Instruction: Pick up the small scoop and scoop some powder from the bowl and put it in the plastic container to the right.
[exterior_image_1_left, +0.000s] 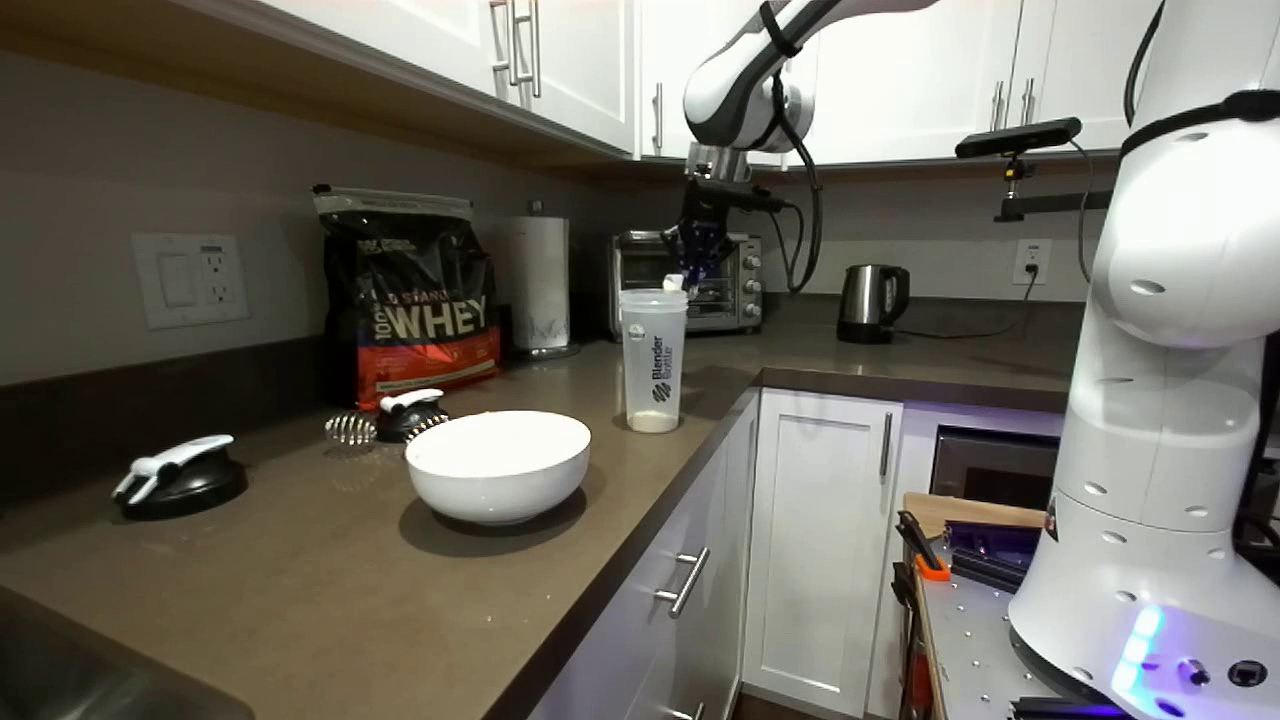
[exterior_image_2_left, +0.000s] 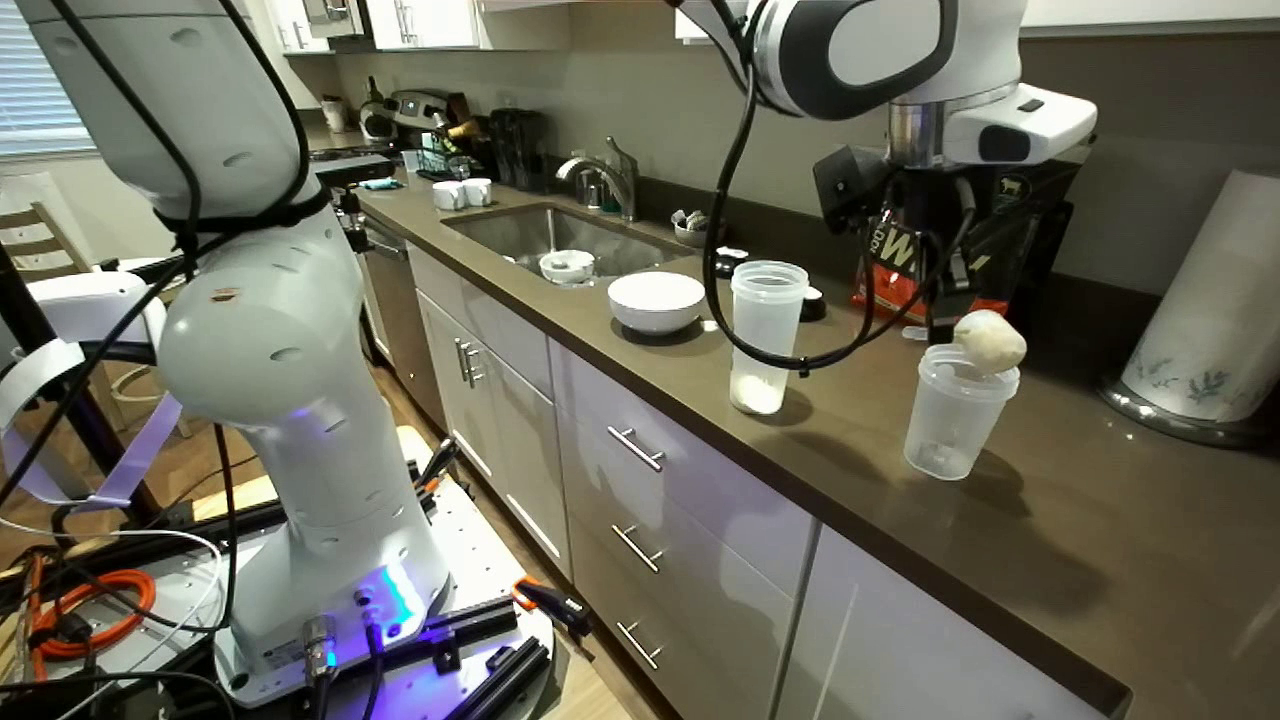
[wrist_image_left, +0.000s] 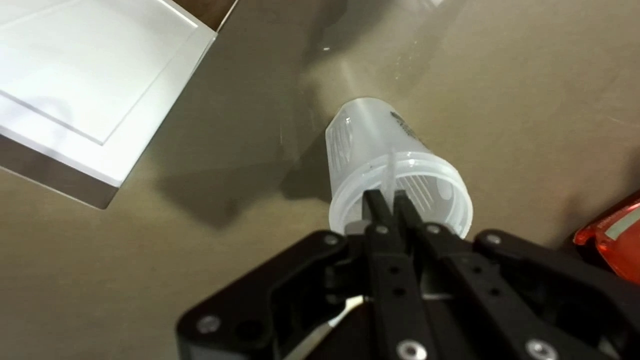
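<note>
The small scoop (exterior_image_2_left: 990, 340) carries a rounded heap of pale powder, and my gripper (exterior_image_2_left: 941, 338) is shut on its translucent handle (wrist_image_left: 390, 172). It hangs at the mouth of a clear plastic container (exterior_image_2_left: 952, 425), overlapping the rim; whether they touch I cannot tell. In the wrist view my fingertips lie across that container's opening (wrist_image_left: 425, 200), and they mostly hide the scoop's cup. Nearer the bowl stands another clear plastic container, a lettered shaker cup (exterior_image_1_left: 655, 350), with powder (exterior_image_2_left: 757, 392) at its bottom. The white bowl (exterior_image_1_left: 500, 470) rests on the counter; its contents are not discernible.
A black WHEY bag (exterior_image_1_left: 420, 300) and a paper-towel roll (exterior_image_2_left: 1195, 300) stand along the wall. Black lids (exterior_image_1_left: 190, 480) and a wire whisk ball (exterior_image_1_left: 351, 429) lie near the bowl. Behind are a toaster oven (exterior_image_1_left: 745, 285) and a kettle (exterior_image_1_left: 868, 305). The counter's front edge runs close by.
</note>
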